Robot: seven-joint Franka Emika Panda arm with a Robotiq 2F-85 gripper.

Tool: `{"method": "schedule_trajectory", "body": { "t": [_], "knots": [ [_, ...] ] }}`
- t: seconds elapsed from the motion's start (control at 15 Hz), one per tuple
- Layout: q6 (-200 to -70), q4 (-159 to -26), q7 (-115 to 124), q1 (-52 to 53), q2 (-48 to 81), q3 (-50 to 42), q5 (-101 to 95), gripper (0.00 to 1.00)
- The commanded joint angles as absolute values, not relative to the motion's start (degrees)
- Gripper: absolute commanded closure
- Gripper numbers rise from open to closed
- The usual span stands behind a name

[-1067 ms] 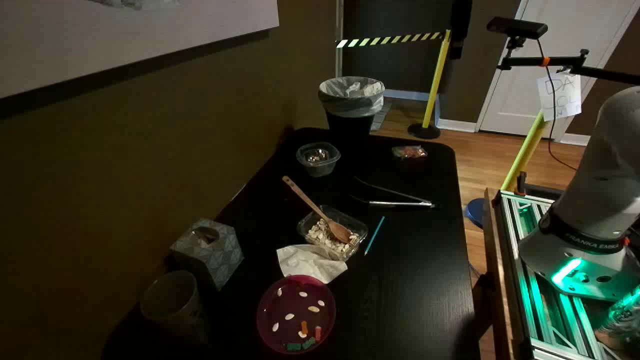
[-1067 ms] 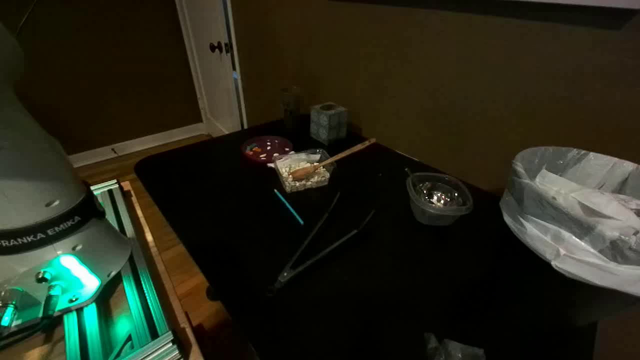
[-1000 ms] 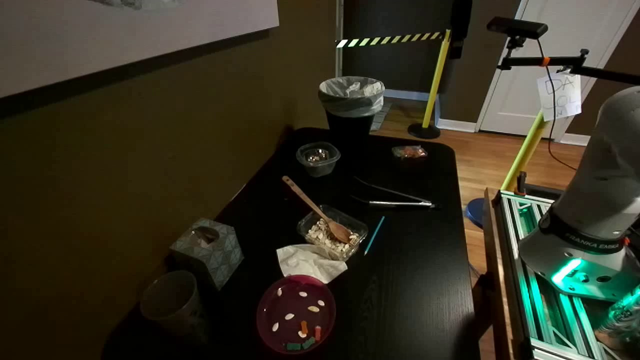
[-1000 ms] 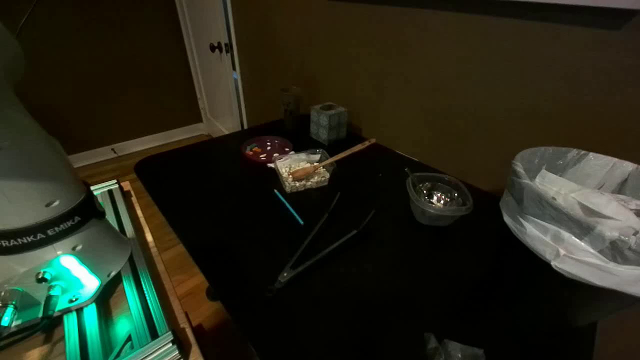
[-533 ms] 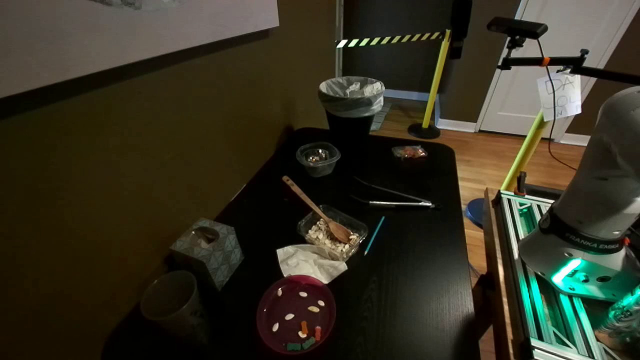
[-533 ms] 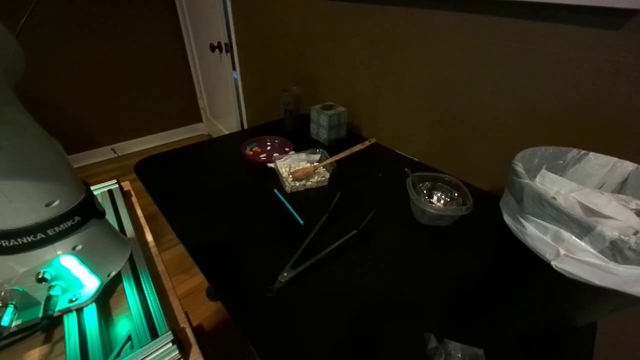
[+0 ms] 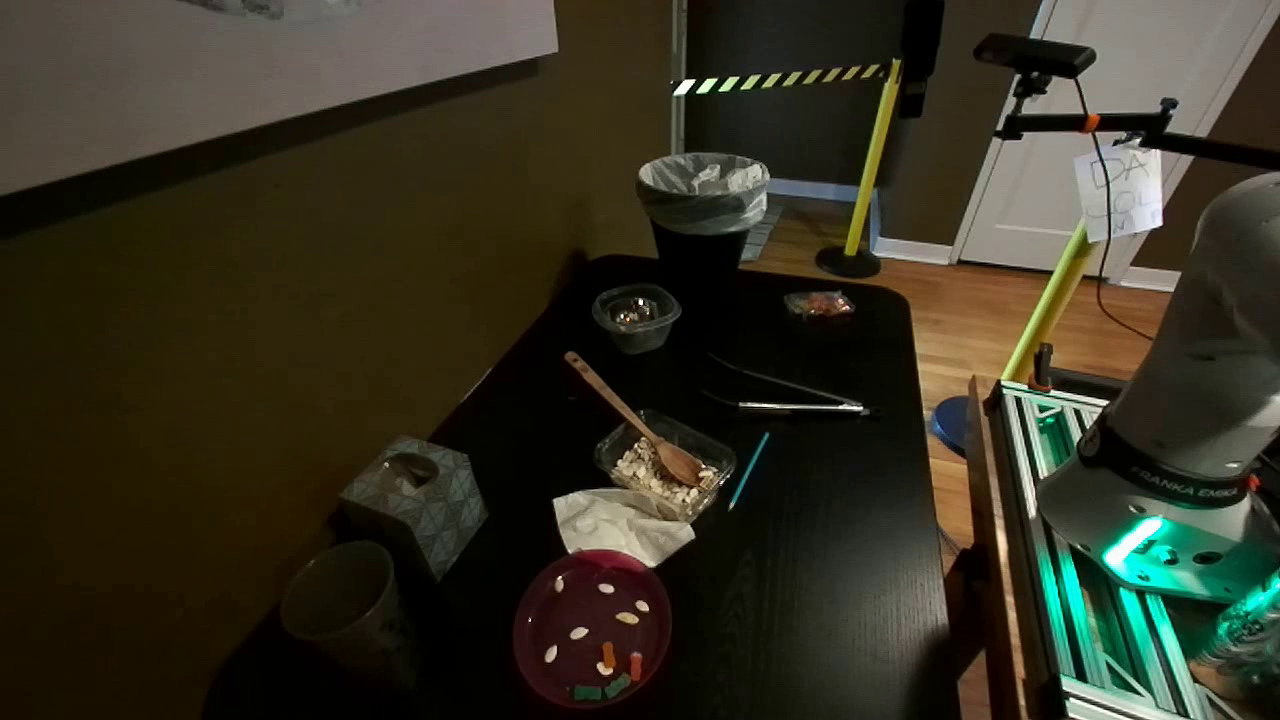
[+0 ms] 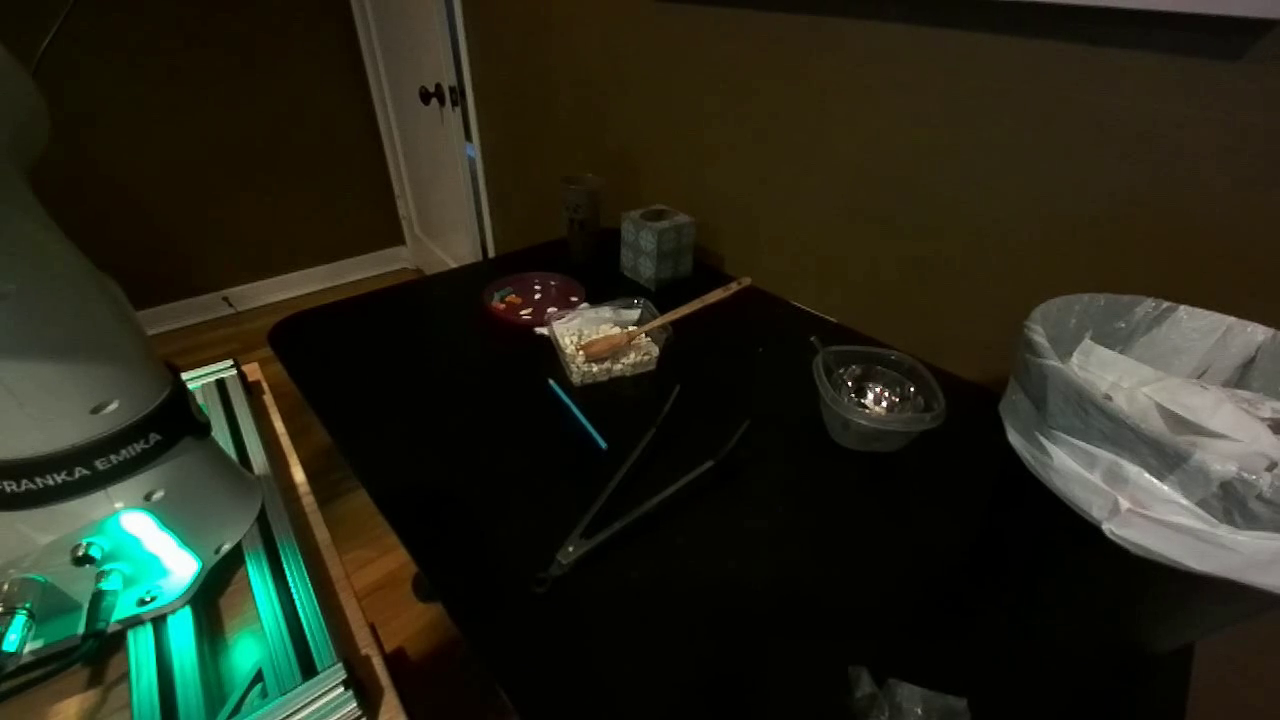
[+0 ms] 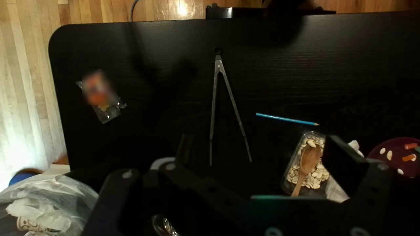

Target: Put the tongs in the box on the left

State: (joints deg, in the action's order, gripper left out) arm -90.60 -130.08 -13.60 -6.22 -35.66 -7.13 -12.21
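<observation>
- In an exterior view, the tongs (image 7: 800,407) lie on the desk (image 7: 820,580); the box (image 7: 415,505) stands at near left.
- In an exterior view, the blue pencil (image 8: 577,413) lies left of the tongs.
- In the wrist view, the hand (image 9: 259,147) is released, spread wide.

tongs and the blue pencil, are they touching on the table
Apart. The wrist view shows a strip of black tabletop between the tongs and the blunt end of the blue pencil.

Brown wall (image 7: 350,300), wooden floor (image 7: 955,320).
</observation>
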Motion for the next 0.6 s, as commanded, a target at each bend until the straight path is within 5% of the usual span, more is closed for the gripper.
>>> {"method": "schedule_trajectory", "body": {
  "t": [0.0, 0.27, 0.53],
  "knots": [
    [-90.3, -129.9, -13.2, -5.3, -35.6, -7.7, -12.5, 0.00],
    [-95.3, -135.8, -11.8, -5.4, -34.7, -7.8, -13.7, 0.00],
    [-114.0, -149.3, -8.2, -6.8, -32.8, -9.3, -13.5, 0.00]
  ]
}}
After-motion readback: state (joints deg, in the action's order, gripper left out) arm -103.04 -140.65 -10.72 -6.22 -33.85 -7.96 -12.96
